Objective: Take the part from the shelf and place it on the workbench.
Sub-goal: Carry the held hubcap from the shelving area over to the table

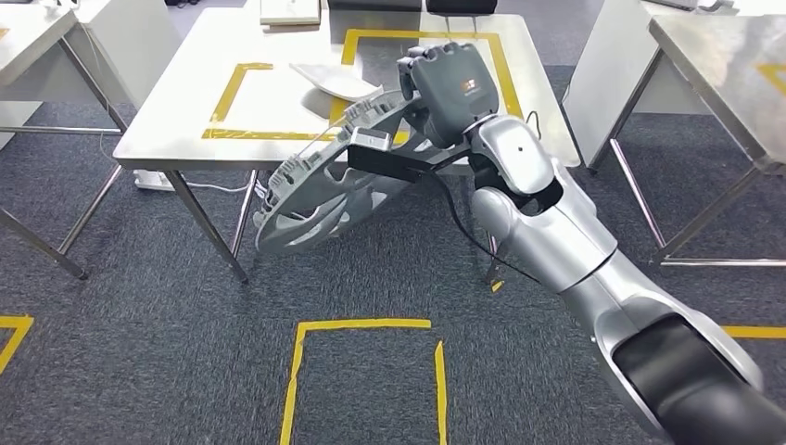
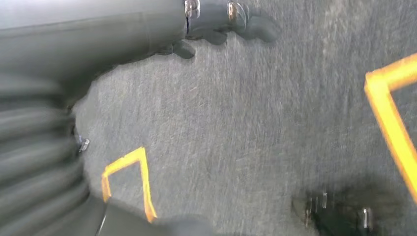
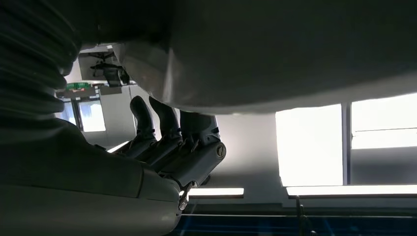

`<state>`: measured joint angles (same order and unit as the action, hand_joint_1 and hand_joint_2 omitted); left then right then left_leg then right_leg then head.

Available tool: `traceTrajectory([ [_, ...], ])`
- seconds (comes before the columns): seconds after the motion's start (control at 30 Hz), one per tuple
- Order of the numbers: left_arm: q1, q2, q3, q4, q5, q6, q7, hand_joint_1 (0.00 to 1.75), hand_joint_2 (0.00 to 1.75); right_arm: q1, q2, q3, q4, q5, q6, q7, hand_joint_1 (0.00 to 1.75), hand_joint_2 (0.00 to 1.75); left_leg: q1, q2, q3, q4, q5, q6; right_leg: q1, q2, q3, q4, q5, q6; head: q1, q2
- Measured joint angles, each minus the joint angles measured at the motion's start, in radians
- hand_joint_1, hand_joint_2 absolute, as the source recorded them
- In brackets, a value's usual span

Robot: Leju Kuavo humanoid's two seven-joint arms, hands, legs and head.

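In the head view my right hand point(image 1: 448, 88) grips the upper end of the part point(image 1: 320, 190), a large grey spoked wheel cover. The part hangs tilted, its upper end over the front edge of the workbench point(image 1: 176, 111) and its lower end out over the carpet. From the right wrist view, dark fingers point(image 3: 172, 142) curl up against the part's shaded underside point(image 3: 295, 49). My left hand point(image 2: 216, 24) hangs blurred over the carpet, fingers stretched out with nothing in them.
Yellow tape point(image 1: 227, 97) marks boxes on the workbench, and a white curved piece point(image 1: 334, 82) lies on it near the part's upper end. Other metal tables stand at left point(image 1: 28, 37) and right point(image 1: 723, 65). A yellow floor outline point(image 1: 361, 324) lies in front.
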<state>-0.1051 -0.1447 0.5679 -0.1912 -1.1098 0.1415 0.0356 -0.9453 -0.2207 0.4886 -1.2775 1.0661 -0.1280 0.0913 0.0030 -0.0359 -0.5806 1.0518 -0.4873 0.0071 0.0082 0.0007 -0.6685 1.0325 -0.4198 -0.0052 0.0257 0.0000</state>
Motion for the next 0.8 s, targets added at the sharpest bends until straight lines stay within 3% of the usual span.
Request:
traceTrajectory([
  [0.07, -0.001, 0.0, 0.0, 0.0, 0.0, -0.001, 0.0, 0.0, 1.75, -0.001, -0.001, -0.002, 0.0, 0.001, -0.001, 0.0, 1.75, 1.75, 0.0, 0.001, 0.007, 0.008, -0.002, -0.013, -0.004, -0.001, 0.021, -0.01, 0.001, -0.013, 0.0, 0.0],
  [0.13, -0.002, 0.001, 0.0, -0.001, 0.0, -0.001, 0.0, 0.0, 1.75, -0.005, -0.002, -0.003, -0.001, 0.002, -0.002, -0.001, 1.75, 1.75, 0.001, 0.011, -0.019, 0.062, -0.016, -0.026, -0.01, -0.003, 0.047, -0.016, -0.005, -0.023, -0.004, 0.0],
  [0.23, -0.003, 0.002, 0.0, -0.001, 0.0, -0.001, 0.0, 0.0, 1.75, -0.008, -0.002, -0.004, -0.001, 0.002, -0.002, -0.001, 1.75, 1.75, 0.009, 0.024, -0.131, 0.223, -0.069, -0.043, -0.014, -0.004, 0.072, -0.017, -0.027, -0.026, -0.01, 0.0],
  [0.27, -0.002, 0.002, 0.0, 0.0, 0.0, -0.001, 0.0, 0.0, 1.75, -0.006, -0.002, -0.004, -0.001, 0.002, -0.002, -0.001, 1.75, 1.75, 0.012, 0.025, -0.16, 0.251, -0.079, -0.045, -0.015, -0.004, 0.08, -0.017, -0.035, -0.024, -0.01, 0.0],
  [0.3, -0.001, 0.003, 0.0, 0.0, 0.0, -0.001, 0.0, 0.0, 1.75, -0.004, -0.002, -0.004, -0.001, 0.002, -0.002, -0.001, 1.75, 1.75, 0.014, 0.027, -0.173, 0.248, -0.072, -0.046, -0.017, -0.003, 0.091, -0.017, -0.044, -0.021, -0.01, 0.0],
  [0.33, 0.0, 0.003, 0.0, 0.0, 0.0, -0.001, 0.0, 0.0, 1.75, -0.003, -0.002, -0.004, 0.0, 0.002, -0.002, -0.001, 1.75, 1.75, 0.016, 0.029, -0.168, 0.21, -0.043, -0.047, -0.02, -0.002, 0.103, -0.016, -0.054, -0.016, -0.01, 0.0],
  [0.4, 0.0, 0.004, 0.0, 0.0, 0.0, -0.001, 0.0, 0.0, 1.75, -0.002, -0.003, -0.004, 0.0, 0.002, -0.002, -0.001, 1.75, 1.75, 0.021, 0.035, -0.132, 0.082, 0.05, -0.052, -0.024, -0.002, 0.126, -0.012, -0.077, -0.004, -0.012, 0.0],
  [0.43, -0.001, 0.004, 0.0, 0.001, 0.0, -0.002, 0.0, 0.0, 1.75, -0.002, -0.003, -0.004, 0.0, 0.003, -0.002, -0.001, 1.75, 1.75, 0.021, 0.037, -0.115, 0.03, 0.079, -0.048, -0.024, -0.002, 0.132, -0.011, -0.086, 0.003, -0.013, 0.0],
  [0.47, -0.001, 0.004, 0.0, 0.002, 0.0, -0.003, 0.0, 0.0, 1.75, -0.002, -0.003, -0.004, 0.0, 0.004, -0.002, 0.0, 1.75, 1.75, 0.021, 0.038, -0.107, 0.001, 0.096, -0.04, -0.022, -0.001, 0.136, -0.011, -0.093, 0.01, -0.014, 0.0],
  [0.57, -0.002, 0.004, -0.001, 0.002, -0.001, -0.006, 0.003, 0.0, 1.75, -0.003, -0.007, -0.008, -0.001, 0.009, -0.004, 0.002, 1.75, 1.75, 0.019, 0.034, -0.096, -0.011, 0.091, -0.007, -0.022, 0.0, 0.139, -0.009, -0.095, 0.029, -0.016, 0.0],
  [0.6, -0.002, 0.004, -0.001, 0.002, -0.001, -0.006, 0.003, 0.0, 1.75, -0.004, -0.009, -0.012, -0.001, 0.009, -0.005, 0.003, 1.75, 1.75, 0.019, 0.032, -0.089, -0.013, 0.087, 0.0, -0.024, 0.0, 0.127, 0.016, -0.089, 0.033, -0.015, 0.0],
  [0.67, -0.003, 0.004, -0.001, 0.001, -0.002, -0.006, 0.003, 0.0, 1.75, -0.007, -0.014, -0.018, -0.001, 0.008, -0.008, 0.005, 1.75, 1.75, 0.018, 0.029, -0.074, -0.017, 0.078, 0.012, -0.025, 0.0, 0.06, 0.123, -0.089, 0.037, -0.013, 0.0],
  [0.73, -0.004, 0.004, -0.001, 0.001, -0.002, -0.006, 0.003, 0.0, 1.75, -0.007, -0.019, -0.021, -0.001, 0.005, -0.008, 0.007, 1.75, 1.75, 0.014, 0.028, -0.06, -0.018, 0.063, 0.021, -0.022, 0.0, -0.028, 0.24, -0.134, 0.038, -0.012, 0.0],
  [0.8, -0.004, 0.004, -0.001, 0.001, -0.003, -0.007, 0.004, 0.0, 1.75, -0.007, -0.027, -0.024, 0.002, 0.004, -0.007, 0.007, 1.75, 1.75, 0.009, 0.023, -0.041, -0.018, 0.046, 0.025, -0.019, 0.001, -0.079, 0.271, -0.172, 0.034, -0.013, 0.0],
])
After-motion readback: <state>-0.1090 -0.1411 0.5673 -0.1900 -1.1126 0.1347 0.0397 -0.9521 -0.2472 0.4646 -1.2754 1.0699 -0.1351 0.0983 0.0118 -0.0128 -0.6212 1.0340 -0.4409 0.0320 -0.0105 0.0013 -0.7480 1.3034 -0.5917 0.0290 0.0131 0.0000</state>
